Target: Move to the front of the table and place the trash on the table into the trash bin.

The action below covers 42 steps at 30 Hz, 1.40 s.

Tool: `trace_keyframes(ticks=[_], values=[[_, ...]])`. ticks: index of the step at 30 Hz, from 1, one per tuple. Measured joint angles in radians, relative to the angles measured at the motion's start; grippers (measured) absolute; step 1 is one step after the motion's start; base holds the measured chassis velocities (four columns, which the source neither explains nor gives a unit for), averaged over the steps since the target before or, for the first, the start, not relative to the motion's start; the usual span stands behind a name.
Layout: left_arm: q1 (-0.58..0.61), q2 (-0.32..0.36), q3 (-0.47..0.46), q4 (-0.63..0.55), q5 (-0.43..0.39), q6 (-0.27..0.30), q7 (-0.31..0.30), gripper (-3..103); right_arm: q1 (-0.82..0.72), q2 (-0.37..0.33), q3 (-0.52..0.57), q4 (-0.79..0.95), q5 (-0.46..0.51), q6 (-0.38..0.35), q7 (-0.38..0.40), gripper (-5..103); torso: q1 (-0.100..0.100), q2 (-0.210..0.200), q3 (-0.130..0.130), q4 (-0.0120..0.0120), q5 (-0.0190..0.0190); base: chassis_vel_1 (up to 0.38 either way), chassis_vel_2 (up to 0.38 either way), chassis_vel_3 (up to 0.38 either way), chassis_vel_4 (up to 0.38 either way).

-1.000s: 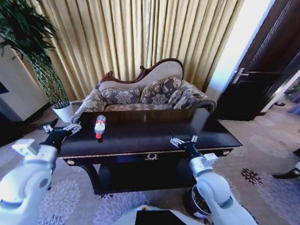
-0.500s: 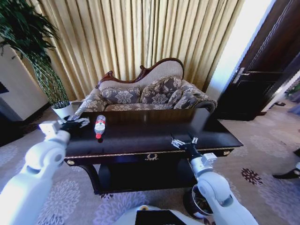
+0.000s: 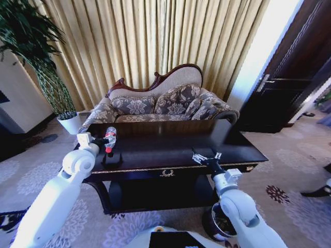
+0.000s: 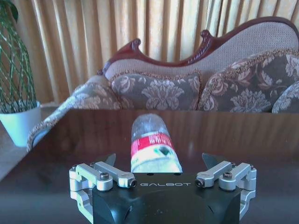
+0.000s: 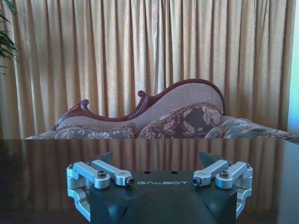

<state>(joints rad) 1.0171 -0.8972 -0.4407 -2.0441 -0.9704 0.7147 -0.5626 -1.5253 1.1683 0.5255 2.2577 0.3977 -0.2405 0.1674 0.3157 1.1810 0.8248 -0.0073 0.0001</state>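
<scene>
Sofa (image 3: 165, 103) behind table (image 3: 170, 150), bottle (image 3: 109, 138) below open left gripper (image 4: 158, 161)

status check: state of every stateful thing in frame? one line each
bottle: lying on its side on the table, capped, not gripped
left end effector: open, nothing between its fingers
right end effector: open, hovering over the table's front edge, holding nothing
trash bin: upright on the carpet by the right arm, mostly hidden
door: closed
</scene>
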Motion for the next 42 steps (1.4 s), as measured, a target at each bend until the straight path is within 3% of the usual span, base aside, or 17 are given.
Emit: trace_keyframes(ticks=[23, 24, 28, 35, 42], values=[[0.034, -0.035, 0.002, 0.050, 0.026, -0.002, 0.021, 103, 0.023, -0.007, 0.020, -0.015, 0.032, 0.000, 0.047, 100, 0.000, 0.000, 0.000, 0.0000, -0.0002, 0.000, 0.000, 0.000, 0.000], [0.031, -0.036, 0.002, 0.056, 0.032, -0.003, 0.022, 94, 0.024, -0.009, 0.026, -0.015, 0.036, 0.000, 0.048, 100, 0.000, 0.000, 0.000, 0.0000, -0.0002, 0.000, 0.000, 0.000, 0.000], [0.024, -0.036, 0.004, 0.062, 0.035, -0.008, 0.026, 84, 0.025, -0.012, 0.034, -0.013, 0.041, -0.001, 0.049, 100, 0.000, 0.000, 0.000, -0.0002, -0.0001, 0.000, 0.000, 0.000, 0.000], [0.026, -0.033, 0.000, 0.062, 0.042, -0.011, 0.044, 52, 0.027, -0.007, 0.033, -0.015, 0.041, -0.002, 0.049, 100, 0.000, 0.000, 0.000, -0.0002, 0.0001, 0.000, 0.000, 0.000, 0.000], [0.025, -0.031, -0.001, 0.062, 0.049, -0.014, 0.058, 39, 0.028, -0.008, 0.041, -0.015, 0.041, -0.002, 0.049, 100, 0.000, 0.000, 0.000, -0.0001, 0.0000, 0.000, 0.000, 0.000, 0.000]])
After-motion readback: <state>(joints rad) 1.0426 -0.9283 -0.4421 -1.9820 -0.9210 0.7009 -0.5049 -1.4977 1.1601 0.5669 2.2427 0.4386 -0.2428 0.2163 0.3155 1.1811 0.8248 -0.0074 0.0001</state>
